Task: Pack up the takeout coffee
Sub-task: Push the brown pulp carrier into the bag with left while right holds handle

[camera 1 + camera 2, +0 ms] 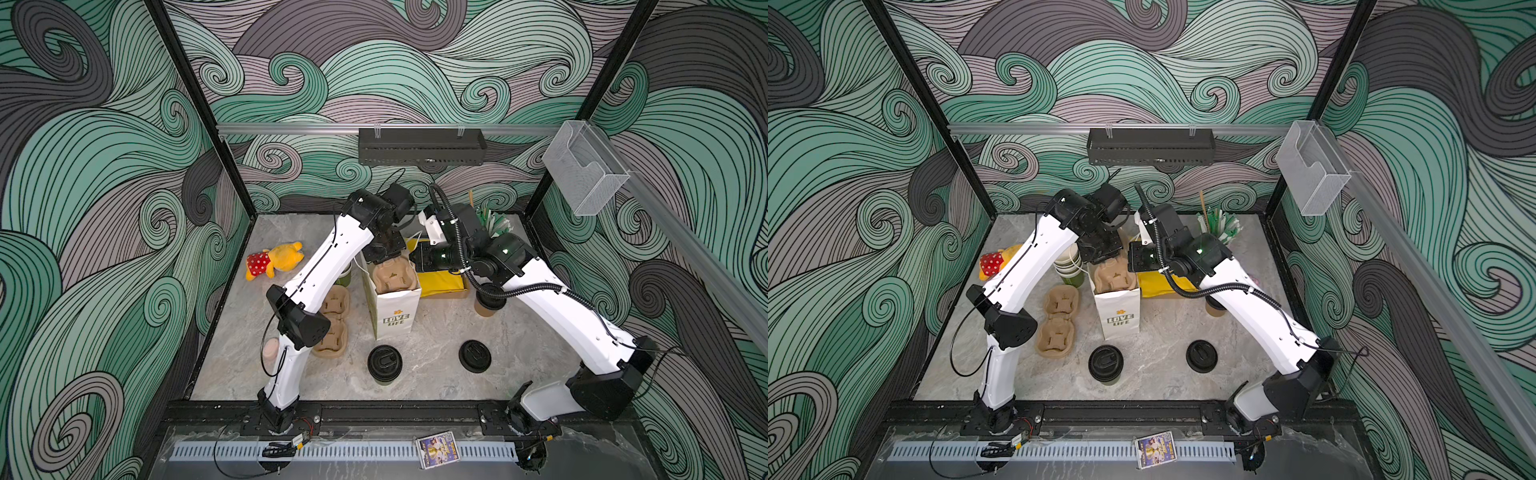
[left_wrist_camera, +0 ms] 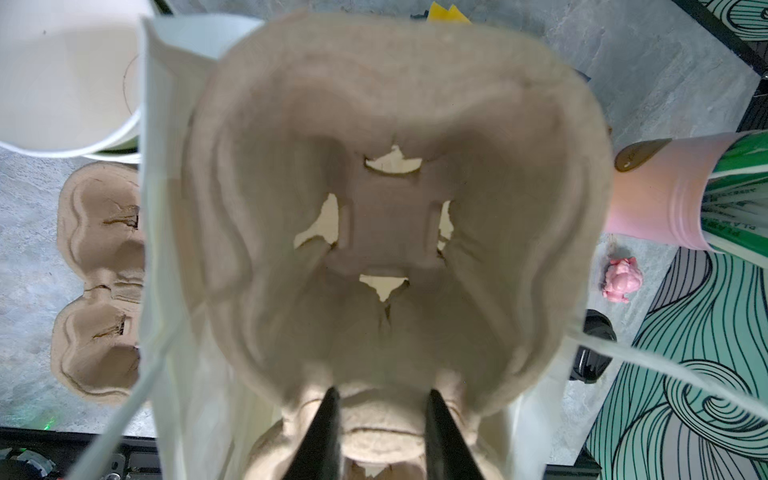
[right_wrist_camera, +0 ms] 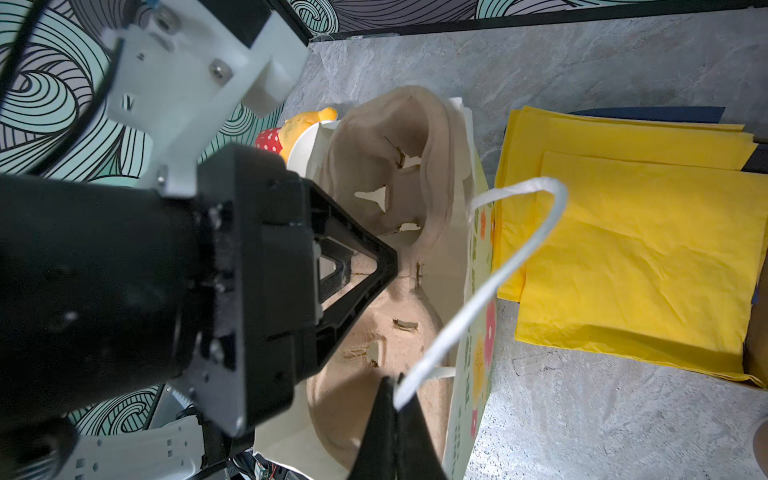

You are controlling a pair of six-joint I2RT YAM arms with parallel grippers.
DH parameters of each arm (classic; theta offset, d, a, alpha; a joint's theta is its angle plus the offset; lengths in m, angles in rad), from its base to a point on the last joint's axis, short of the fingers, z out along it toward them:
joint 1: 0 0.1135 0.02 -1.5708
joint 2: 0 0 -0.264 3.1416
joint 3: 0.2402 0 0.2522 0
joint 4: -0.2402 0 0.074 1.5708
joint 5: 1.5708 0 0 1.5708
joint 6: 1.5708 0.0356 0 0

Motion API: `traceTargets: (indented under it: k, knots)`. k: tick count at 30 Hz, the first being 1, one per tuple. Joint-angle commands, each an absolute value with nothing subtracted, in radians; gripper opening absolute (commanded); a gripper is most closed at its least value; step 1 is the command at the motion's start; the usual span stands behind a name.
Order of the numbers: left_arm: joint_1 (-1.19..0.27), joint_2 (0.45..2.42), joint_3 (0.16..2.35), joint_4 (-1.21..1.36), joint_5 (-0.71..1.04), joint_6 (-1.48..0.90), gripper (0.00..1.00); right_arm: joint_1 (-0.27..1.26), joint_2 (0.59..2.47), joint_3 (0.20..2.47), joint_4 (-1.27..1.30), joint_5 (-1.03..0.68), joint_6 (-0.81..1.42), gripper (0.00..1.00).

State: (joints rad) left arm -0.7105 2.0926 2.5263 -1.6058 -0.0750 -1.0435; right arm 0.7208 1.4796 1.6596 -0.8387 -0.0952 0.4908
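Note:
Two takeout coffees stand on the table in both top views. One, black-lidded (image 1: 384, 363), is in front of the bag; a tan one (image 1: 489, 305) sits half under my right arm. The white "LOVE LIFE" paper bag (image 1: 395, 318) stands upright mid-table. A brown pulp cup carrier (image 2: 390, 232) sits tilted in its mouth. My left gripper (image 2: 380, 395) is shut on the carrier's middle ridge, one finger on each side. My right gripper (image 3: 395, 388) is shut on the bag's white handle (image 3: 515, 253), holding that side of the bag out.
Spare pulp carriers (image 1: 332, 324) lie left of the bag, with nested lidless cups (image 1: 1068, 264) behind them. A loose black lid (image 1: 474, 356) lies front right. Yellow napkins (image 1: 440, 282) sit right of the bag, a straw holder (image 1: 1219, 226) stands at the back, and a yellow plush (image 1: 276, 259) lies far left.

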Motion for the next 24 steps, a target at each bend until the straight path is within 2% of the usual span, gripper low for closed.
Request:
traceTargets:
  k: [1,24]
  knots:
    - [-0.719,2.078,2.547,-1.699,-0.074,-1.033,0.00,0.727,1.454,1.649,-0.835,-0.068,0.497,0.00]
    - [-0.734,2.089,2.538,-1.796,-0.081,-1.019,0.00,0.727,1.445,1.636,-0.835,-0.047,0.497,0.00]
